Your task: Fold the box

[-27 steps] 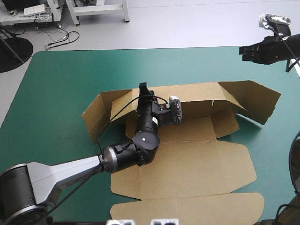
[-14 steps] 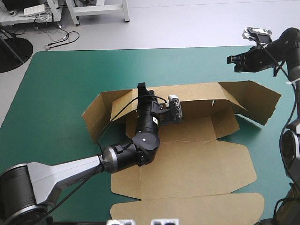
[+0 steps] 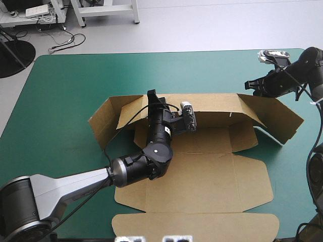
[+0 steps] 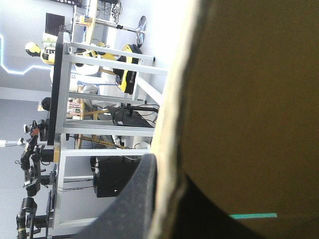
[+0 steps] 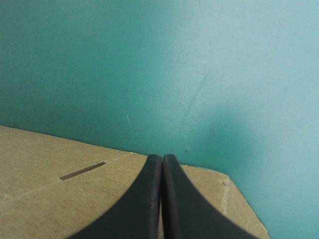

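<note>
Brown box [image 3: 202, 176] — its raised far wall is clamped by the left gripper [image 3: 152, 96]; the right gripper [image 5: 162, 162], fingers pressed together, is held above the wall's right end.

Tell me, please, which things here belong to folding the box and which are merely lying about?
Part of the job:
- the box, its far wall raised
- the left gripper, fingers shut on that far wall
- the right gripper, fingers shut, at the box's far right flap

Lying about:
- only the teal-green cover under it all; no loose item shows on it
</note>
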You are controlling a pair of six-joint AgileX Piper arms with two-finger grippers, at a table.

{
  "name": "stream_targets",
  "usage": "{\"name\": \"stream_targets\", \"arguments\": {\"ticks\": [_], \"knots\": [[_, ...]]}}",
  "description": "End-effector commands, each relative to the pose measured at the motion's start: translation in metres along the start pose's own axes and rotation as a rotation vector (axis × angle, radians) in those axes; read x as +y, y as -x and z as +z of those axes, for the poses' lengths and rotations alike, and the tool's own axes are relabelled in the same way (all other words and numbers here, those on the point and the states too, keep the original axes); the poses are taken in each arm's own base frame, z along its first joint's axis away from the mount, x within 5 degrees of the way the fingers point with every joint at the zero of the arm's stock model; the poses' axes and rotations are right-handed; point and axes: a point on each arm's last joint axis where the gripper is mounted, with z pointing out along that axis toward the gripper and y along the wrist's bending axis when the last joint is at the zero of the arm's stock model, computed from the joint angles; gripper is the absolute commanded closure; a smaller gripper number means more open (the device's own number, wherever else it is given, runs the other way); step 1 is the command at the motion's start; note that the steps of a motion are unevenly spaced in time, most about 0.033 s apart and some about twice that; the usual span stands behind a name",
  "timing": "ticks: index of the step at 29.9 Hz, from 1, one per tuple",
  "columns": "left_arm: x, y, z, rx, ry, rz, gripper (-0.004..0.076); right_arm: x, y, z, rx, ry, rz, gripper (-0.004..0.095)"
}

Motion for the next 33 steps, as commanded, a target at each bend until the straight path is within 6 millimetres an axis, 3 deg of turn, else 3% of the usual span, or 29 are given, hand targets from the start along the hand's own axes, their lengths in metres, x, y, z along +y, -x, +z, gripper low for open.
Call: {"name": "stream_targets", "arguments": {"ticks": [1,10,19,23,26,28,33], "knots": [[0.022,0.0,-0.011,-0.008,0.06,-0.096,0.0734,0.012,-0.01,-0.026,-0.024,0.011,-0.031,0.0927],[0.021,0.0,-0.011,-0.015,0.046,-0.416,0.0734,0.015,-0.018,-0.039,-0.034,-0.025,-0.046,0.0927],[0.021,0.0,-0.011,-0.016,0.047,-0.506,0.0734,0.004,-0.025,-0.058,-0.074,-0.052,-0.007,0.0928],[0.02,0.001,-0.011,-0.027,0.038,-0.517,0.0734,-0.002,-0.043,-0.052,-0.034,-0.04,-0.009,0.0928],[0.019,0.003,-0.011,-0.045,0.021,-0.514,0.0734,-0.001,-0.054,-0.044,-0.036,0.065,-0.008,0.0928],[0.019,0.004,-0.011,-0.056,0.012,-0.514,0.0734,0.003,-0.056,-0.042,-0.067,0.148,0.001,0.0928],[0.019,0.004,-0.011,-0.057,0.011,-0.513,0.0734,0.002,-0.066,-0.033,-0.027,0.159,0.013,0.0928]]}}
